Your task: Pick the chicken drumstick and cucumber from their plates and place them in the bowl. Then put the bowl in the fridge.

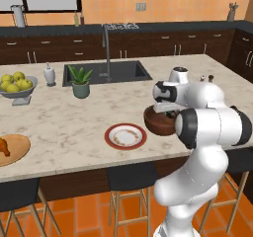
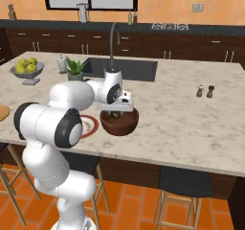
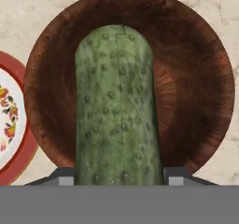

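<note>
Your claw (image 3: 119,183) is holding the cucumber (image 3: 116,106). In the hand view the green cucumber sticks out between the two finger tips, one on each side of it, so the grip looks snug. It hangs right over the middle of the brown bowl (image 3: 196,92). That is a good spot, because if you let go there it should drop inside and not roll onto the counter (image 1: 74,127).

The bowl sits near the front edge of the counter, just to the right of the red-rimmed plate (image 1: 125,136). That plate has no food on it now, and it is close to the bowl, maybe touching.

The chicken drumstick (image 1: 4,146) lies on the wooden plate (image 1: 17,149), far off to the left. You will have to reach a long way for it.

I think your next job is to open the claw and let the cucumber fall in. Go low first so it does not bounce out.
</note>
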